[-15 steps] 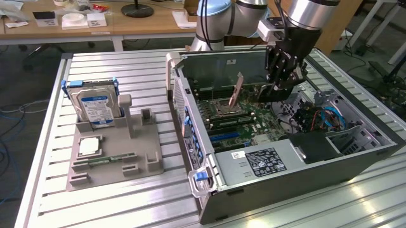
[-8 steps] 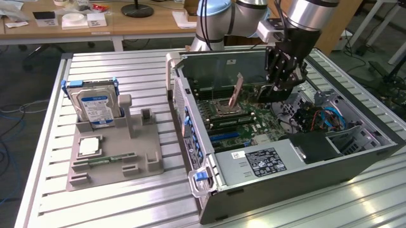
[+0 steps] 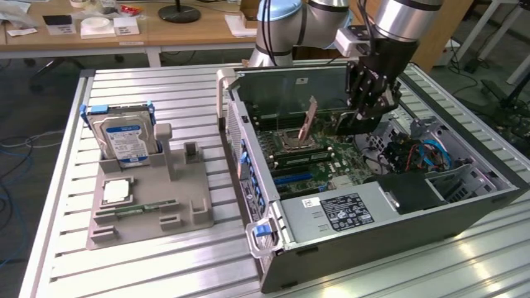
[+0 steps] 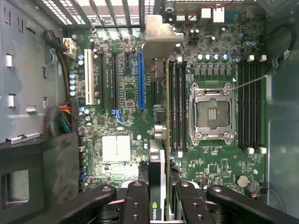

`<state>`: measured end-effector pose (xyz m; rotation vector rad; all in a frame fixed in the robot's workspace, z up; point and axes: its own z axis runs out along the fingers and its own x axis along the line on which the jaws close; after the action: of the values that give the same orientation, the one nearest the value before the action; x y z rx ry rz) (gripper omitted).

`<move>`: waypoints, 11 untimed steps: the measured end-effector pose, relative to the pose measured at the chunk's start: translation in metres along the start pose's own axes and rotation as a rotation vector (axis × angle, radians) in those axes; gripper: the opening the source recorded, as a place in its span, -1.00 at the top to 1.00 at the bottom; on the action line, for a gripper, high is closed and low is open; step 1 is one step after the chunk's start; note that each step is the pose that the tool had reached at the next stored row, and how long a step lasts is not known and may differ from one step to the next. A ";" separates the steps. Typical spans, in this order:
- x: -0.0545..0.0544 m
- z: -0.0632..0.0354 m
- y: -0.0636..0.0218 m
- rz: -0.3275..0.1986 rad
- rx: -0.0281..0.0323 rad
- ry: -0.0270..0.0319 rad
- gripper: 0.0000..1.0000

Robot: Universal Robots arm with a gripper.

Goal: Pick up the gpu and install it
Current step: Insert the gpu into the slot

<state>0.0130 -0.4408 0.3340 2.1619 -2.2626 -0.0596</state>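
Right now my fingers (image 4: pixel 137 200) are clamped on the graphics card (image 4: pixel 158 156), one finger on each flat face. I see the card edge-on, as a thin strip running away from me. Its silvery metal bracket (image 4: pixel 159 32) is at the far end, toward the slotted back wall of the computer case (image 3: pixel 389 242).

In the exterior view I am reaching down into the open case, which lies on its side on the ribbed metal counter (image 3: pixel 166 93). The card hangs under me over the motherboard (image 4: pixel 126 93). Seen from my wrist, it lines up between the long blue slot (image 4: pixel 140 79) and the rows of black memory slots (image 4: pixel 176 107), with the processor socket (image 4: pixel 210 112) further off on the memory side. I cannot tell whether the card's lower edge touches the board. A white slot (image 4: pixel 88 77) sits beyond the blue one, near a bundle of coloured wires (image 4: pixel 60 119).

At the exterior view's left, well apart from the case, a grey holder (image 3: pixel 136 228) rests on the counter. A hard drive (image 3: pixel 124 139) with a blue label stands upright in it. A square silver chip (image 3: pixel 116 191) lies nearer the camera than the drive, and a narrow green memory stick (image 3: pixel 136 211) lies flat just beside the chip.
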 end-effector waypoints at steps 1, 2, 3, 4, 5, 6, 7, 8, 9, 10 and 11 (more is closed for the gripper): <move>0.000 0.0001 0.0000 0.000 0.0000 0.0000 0.47; 0.000 0.0002 0.0000 0.000 0.0000 0.0000 0.47; 0.000 0.0005 0.0000 0.000 0.0000 -0.0002 0.47; 0.000 0.0009 0.0000 0.000 0.0001 -0.0004 0.47; 0.000 0.0012 0.0000 0.000 0.0000 -0.0002 0.47; 0.000 0.0016 0.0000 0.000 0.0000 -0.0001 0.47; 0.000 0.0020 -0.0001 0.000 0.0000 -0.0001 0.47; 0.000 0.0021 -0.0001 0.000 0.0000 0.0001 0.47; 0.000 0.0026 -0.0001 0.000 0.0000 0.0001 0.47; 0.000 0.0031 -0.0001 0.000 0.0000 -0.0001 0.47; 0.000 0.0032 -0.0001 0.000 0.0000 0.0000 0.47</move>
<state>0.0130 -0.4408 0.3308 2.1619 -2.2625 -0.0597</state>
